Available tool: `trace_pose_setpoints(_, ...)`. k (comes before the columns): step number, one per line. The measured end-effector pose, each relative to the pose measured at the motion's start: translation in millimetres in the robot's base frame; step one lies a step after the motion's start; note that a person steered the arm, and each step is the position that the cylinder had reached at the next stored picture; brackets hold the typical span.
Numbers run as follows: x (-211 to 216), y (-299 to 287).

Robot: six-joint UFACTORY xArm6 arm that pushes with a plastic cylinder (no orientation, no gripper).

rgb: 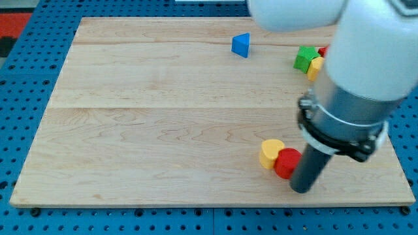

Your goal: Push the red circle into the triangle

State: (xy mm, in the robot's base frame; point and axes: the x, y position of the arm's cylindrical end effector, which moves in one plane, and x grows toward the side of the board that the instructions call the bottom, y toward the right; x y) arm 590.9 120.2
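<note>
Camera view. The counter (163, 130) is a pale wooden board with visible grain and faint plank seams, lying on a blue perforated base (39, 72).

Landmark: the red circle (286, 163), a short red cylinder near the board's bottom edge, towards the view's right. Touching it on the view's left, slightly higher, is a yellow block (270, 153) with a rounded outline; exact shape unclear. Touching the red circle on the view's right is my tip (302, 188), the lower end of a dark rod reaching just below the circle's level. There is no gripper on this arm, so there is nothing to report as clenched or released; the rod simply rests against the block.

Far above the red circle, and a little to the view's left, sits the blue triangle (241, 45), a wedge-shaped block near the board's top edge. The board between the two is bare wood, but the yellow block flanks the circle on its upper left.

Above and to the right of the red circle is a cluster: a green block (304, 58), a second yellow block (315, 67) touching it, and a sliver of red (322, 51) behind, partly hidden by the arm's white and grey body (366, 59).

Count: two yellow, two red, one green, one blue.
</note>
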Motion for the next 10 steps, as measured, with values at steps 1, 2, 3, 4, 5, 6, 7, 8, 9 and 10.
trace_pose_setpoints(1,-35,-7)
trace_pose_setpoints(2,-72,-20)
trace_pose_setpoints(3,-99,-40)
trace_pose_setpoints(4,-126,-64)
trace_pose_setpoints(5,-151,-83)
trace_pose_setpoints(6,-181,-85)
trace_pose_setpoints(7,-208,-79)
trace_pose_setpoints(8,-212,-81)
trace_pose_setpoints(9,-189,-104)
trace_pose_setpoints(10,-172,-88)
